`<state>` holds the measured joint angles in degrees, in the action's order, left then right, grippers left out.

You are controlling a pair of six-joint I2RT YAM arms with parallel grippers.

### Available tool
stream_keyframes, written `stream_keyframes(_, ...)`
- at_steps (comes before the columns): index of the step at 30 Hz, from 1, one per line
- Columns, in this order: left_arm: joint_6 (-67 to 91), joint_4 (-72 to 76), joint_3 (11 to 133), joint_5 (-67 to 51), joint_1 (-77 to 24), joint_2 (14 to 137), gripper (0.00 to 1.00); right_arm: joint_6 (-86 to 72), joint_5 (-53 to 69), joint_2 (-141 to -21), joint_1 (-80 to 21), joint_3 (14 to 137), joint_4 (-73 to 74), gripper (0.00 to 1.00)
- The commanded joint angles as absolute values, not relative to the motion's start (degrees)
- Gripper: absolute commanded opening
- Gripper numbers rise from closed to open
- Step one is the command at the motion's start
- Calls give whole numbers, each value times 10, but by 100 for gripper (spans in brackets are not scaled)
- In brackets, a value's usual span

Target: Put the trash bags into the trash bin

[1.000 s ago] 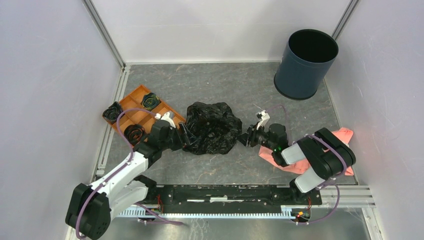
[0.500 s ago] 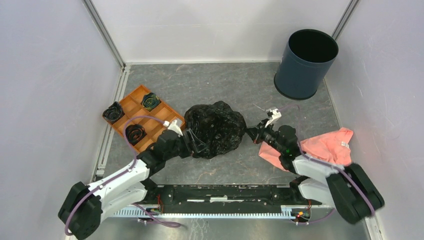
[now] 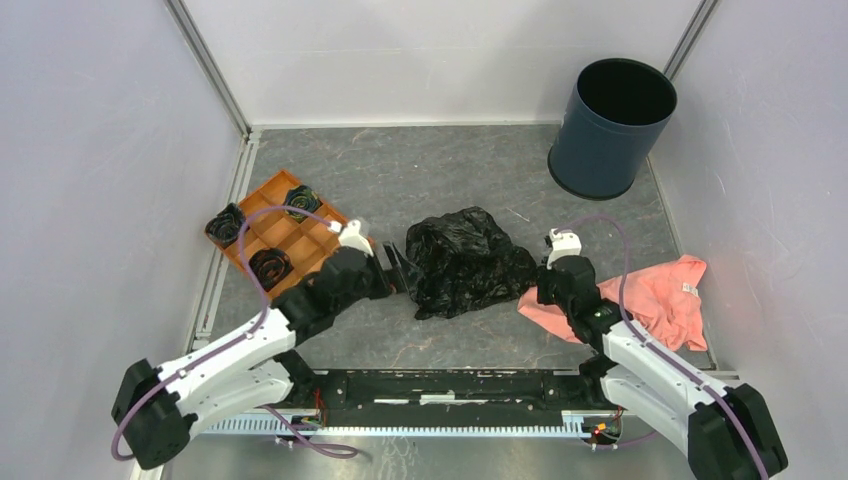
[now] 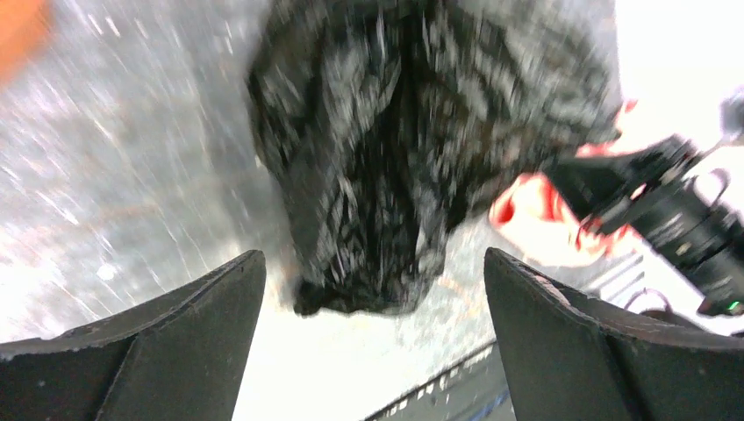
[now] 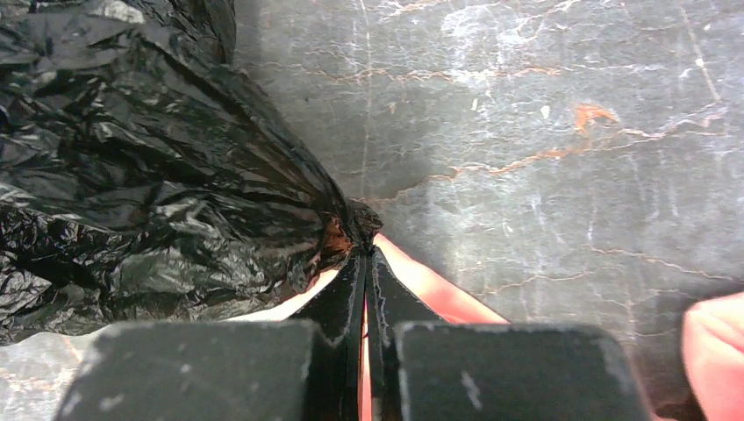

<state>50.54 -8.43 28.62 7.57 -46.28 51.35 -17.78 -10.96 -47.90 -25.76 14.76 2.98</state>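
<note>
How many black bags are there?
4. One big bag mid-table, in the right end effector; two small wads in the orange tray; one at its left edge. More may be hidden.

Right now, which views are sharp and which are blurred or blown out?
Left wrist: heavy motion blur smears the trash bag, with blown-out white along the bottom and top right. Right wrist: sharp, the bag's creases crisp. Top external: sharp, evenly lit.

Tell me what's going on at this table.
The right gripper is pinched shut on a gathered corner of the large black trash bag between the two arms. The left gripper is open at the bag's other side, not holding it. The trash bin stands upright at the far right; the bag isn't in it yet.
</note>
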Motion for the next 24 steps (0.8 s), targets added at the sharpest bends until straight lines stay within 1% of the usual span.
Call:
stream_keyframes(1, 402, -139, 342, 111, -394, 478, 100, -138, -145, -494, -255, 194, 39, 0)
stream_keyframes(3, 384, -108, 339, 62, -342, 485, 100, -132, -137, -500, -254, 198, 29, 0)
stream_keyframes(6, 372, -16, 325, -77, -266, 536, 100, -123, -119, -519, -251, 216, 30, 0)
stream_keyframes(8, 369, 101, 307, -150, -240, 577, 100, -115, -105, -534, -248, 228, 33, 0)
stream_keyframes(10, 360, 166, 304, -190, -226, 622, 99, -110, -91, -541, -244, 234, 32, 0)
stream_keyframes(13, 363, 244, 312, -247, -208, 688, 94, -109, -68, -541, -237, 235, 26, 0)
stream_keyframes(17, 391, 351, 301, -299, -200, 750, 87, -107, -56, -537, -235, 236, 24, 0)
stream_keyframes(18, 396, 378, 300, -305, -200, 770, 84, -106, -57, -535, -234, 237, 25, 0)
stream_keyframes(19, 396, 384, 303, -307, -199, 792, 82, -105, -56, -536, -234, 238, 24, 0)
stream_keyframes(21, 398, 398, 304, -299, -193, 830, 73, -105, -54, -537, -234, 238, 24, 0)
stream_keyframes(24, 411, 447, 291, -294, -186, 871, 67, -104, -52, -537, -233, 237, 26, 0)
